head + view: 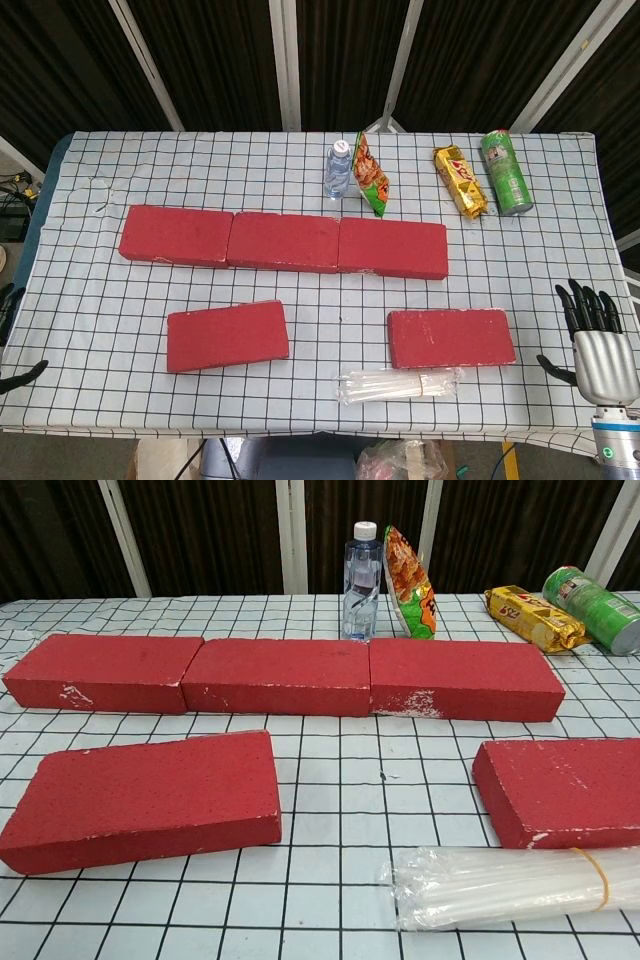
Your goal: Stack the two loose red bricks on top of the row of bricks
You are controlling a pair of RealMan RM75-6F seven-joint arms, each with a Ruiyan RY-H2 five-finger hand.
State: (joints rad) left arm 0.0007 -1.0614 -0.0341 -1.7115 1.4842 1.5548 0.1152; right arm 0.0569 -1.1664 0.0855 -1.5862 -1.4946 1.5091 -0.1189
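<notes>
Three red bricks form a row across the middle of the checked table; the chest view shows the same row. One loose red brick lies in front of the row on the left. The other loose brick lies front right. My right hand hovers at the table's right edge, fingers spread, holding nothing, well right of that brick. Only dark fingertips of my left hand show at the far left edge, away from the bricks.
A bundle of clear straws lies near the front edge, just before the right loose brick. Behind the row stand a water bottle, a snack bag, a gold packet and a green can.
</notes>
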